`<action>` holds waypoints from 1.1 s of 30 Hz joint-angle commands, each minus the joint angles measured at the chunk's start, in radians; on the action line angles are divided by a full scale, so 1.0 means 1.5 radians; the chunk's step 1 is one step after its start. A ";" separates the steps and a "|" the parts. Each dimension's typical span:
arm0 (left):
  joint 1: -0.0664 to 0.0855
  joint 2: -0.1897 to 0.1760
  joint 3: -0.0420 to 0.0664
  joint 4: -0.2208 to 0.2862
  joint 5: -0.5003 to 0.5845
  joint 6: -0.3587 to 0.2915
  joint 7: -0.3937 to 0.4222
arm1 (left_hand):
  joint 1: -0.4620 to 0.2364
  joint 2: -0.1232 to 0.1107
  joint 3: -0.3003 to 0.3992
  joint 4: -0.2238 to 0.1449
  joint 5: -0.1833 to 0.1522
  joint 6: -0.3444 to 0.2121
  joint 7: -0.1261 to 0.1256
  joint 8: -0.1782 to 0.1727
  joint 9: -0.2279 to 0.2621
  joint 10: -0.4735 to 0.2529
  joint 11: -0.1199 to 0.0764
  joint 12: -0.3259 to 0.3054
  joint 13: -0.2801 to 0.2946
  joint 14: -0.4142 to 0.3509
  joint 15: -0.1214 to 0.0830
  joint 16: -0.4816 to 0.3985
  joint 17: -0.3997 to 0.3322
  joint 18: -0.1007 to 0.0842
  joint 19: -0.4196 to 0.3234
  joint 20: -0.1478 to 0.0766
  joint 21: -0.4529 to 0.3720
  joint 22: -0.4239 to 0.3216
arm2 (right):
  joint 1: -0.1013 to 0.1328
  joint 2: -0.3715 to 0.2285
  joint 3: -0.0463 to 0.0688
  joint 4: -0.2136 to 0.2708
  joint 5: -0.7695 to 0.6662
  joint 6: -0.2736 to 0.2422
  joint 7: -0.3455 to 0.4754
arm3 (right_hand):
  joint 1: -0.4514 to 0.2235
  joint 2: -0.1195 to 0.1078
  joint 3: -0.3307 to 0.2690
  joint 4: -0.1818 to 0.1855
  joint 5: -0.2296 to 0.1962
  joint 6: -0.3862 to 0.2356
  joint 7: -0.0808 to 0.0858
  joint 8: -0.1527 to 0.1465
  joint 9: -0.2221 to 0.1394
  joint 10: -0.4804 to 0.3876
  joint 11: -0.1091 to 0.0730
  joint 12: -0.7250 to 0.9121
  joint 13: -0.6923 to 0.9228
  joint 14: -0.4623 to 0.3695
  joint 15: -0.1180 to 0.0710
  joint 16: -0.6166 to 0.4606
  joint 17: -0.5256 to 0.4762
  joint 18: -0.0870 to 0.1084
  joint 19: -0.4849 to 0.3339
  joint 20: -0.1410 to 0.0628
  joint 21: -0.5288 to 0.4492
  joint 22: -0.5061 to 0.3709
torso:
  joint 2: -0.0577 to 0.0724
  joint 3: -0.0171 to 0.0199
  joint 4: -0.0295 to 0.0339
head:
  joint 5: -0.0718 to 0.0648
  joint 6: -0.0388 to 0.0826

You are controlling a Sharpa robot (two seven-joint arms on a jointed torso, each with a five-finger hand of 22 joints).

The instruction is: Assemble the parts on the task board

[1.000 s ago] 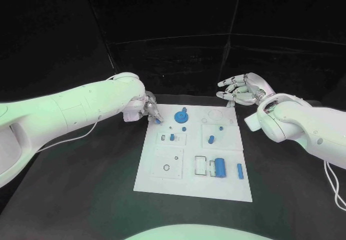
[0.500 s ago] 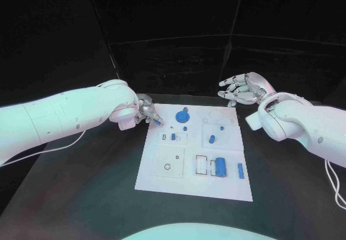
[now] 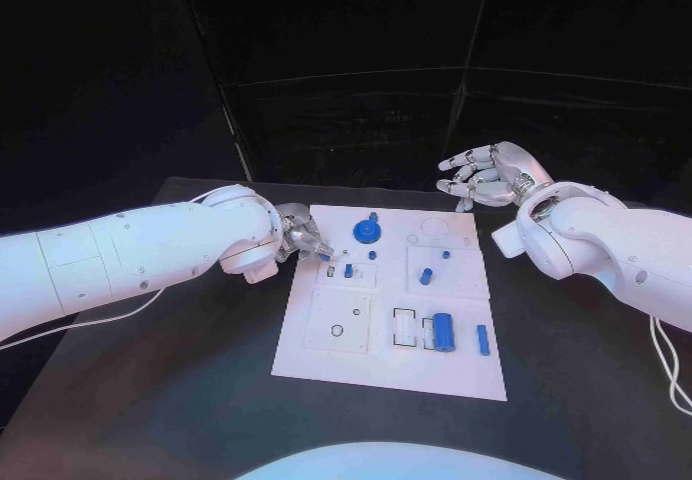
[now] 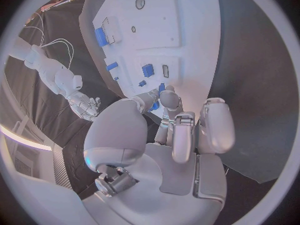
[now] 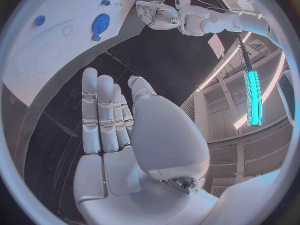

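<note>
The white task board [image 3: 378, 372] lies mid-table and carries several blue parts: a gear [image 3: 366, 232], a cylinder [image 3: 443, 331], a slim bar [image 3: 482, 341] and a short peg [image 3: 427, 277]. My left hand [image 3: 302, 237] hovers at the board's far left edge. In the left wrist view its thumb and a finger pinch a small blue part [image 4: 155, 105] just above the board [image 4: 194, 30]. My right hand [image 3: 488, 177] hangs above the far right corner, fingers spread and holding nothing. The right wrist view shows its fingers [image 5: 100, 115] extended over the dark table beside the board.
Black table [image 3: 173, 380] surrounds the board, with open room to its left, right and front. White recessed sockets [image 3: 340, 332] and a rectangular frame [image 3: 408, 330] sit in the board's near half.
My left hand has moved slightly nearer and in over the board's left edge, still pinching the small blue part. The left elbow has dropped. The right hand has stayed put.
</note>
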 commanded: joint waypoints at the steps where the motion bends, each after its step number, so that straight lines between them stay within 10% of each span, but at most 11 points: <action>1: -0.002 0.003 0.000 0.004 -0.058 -0.027 0.013 | 0.000 0.004 0.080 -0.077 0.000 -0.001 -0.005 0.004 0.001 0.012 -0.006 0.003 0.001 0.069 -0.002 0.002 0.176 0.008 0.005 -0.001 0.004 0.001 | 0.001 0.000 0.000 -0.001 -0.002 0.008 0.000 | 0.005 -0.003 0.002 0.003 0.002 -0.005 0.001 0.003 0.001 -0.005 0.001 0.003 -0.001 -0.004 -0.002 -0.003 0.001 0.003 0.001 0.002 -0.003 -0.001 | 0.000 0.0004 -0.0008 | 0.002 -0.002; 33: -0.017 0.021 -0.010 0.000 -0.082 0.042 -0.023 | -0.014 -0.002 0.086 -0.076 0.000 0.003 -0.007 0.012 0.004 0.012 -0.008 0.003 -0.002 0.069 -0.003 0.002 0.176 0.008 0.006 -0.003 0.004 0.002 | 0.001 0.001 0.000 -0.002 -0.002 0.007 0.004 | 0.005 -0.003 0.002 0.003 0.004 -0.005 0.001 0.004 0.001 -0.006 0.001 0.003 -0.001 -0.004 -0.002 -0.004 0.000 0.003 0.001 0.002 -0.003 -0.001 | 0.000 0.0004 -0.0007 | 0.003 -0.010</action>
